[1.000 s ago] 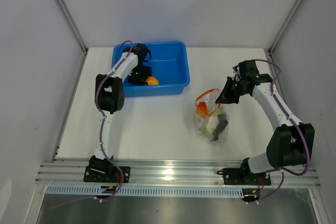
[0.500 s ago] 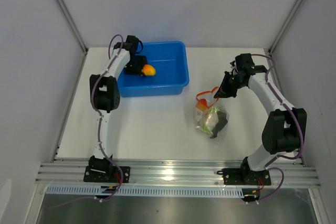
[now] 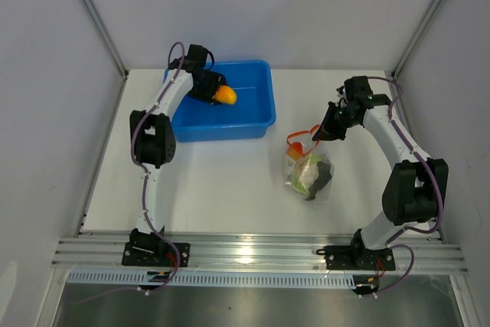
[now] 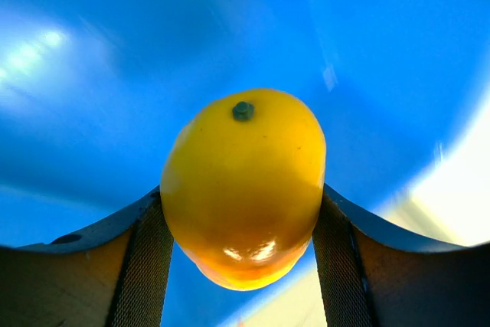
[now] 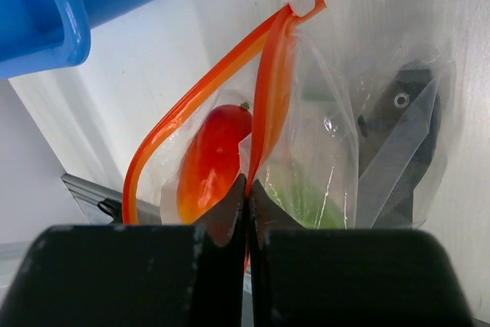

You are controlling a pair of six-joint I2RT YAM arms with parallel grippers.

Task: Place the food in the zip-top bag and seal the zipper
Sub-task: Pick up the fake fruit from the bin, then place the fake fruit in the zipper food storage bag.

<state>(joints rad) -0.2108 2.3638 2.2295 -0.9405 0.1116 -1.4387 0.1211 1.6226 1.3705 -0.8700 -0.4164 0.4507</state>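
Looking down from above, my left gripper [image 3: 217, 93] grasps the orange-yellow toy fruit [image 3: 226, 96] over the blue tub [image 3: 253, 116]. The zip-top bag [image 3: 310, 174] lies well apart, by my right gripper [image 3: 321, 134].

Left wrist: the grip spans the fruit's flanks. It looks hard and glossy, likely slippery.

Right wrist: I am clenched on the zipper [image 5: 269, 89]. The film looks thin and limp, so I judge the strip the firmest hold.
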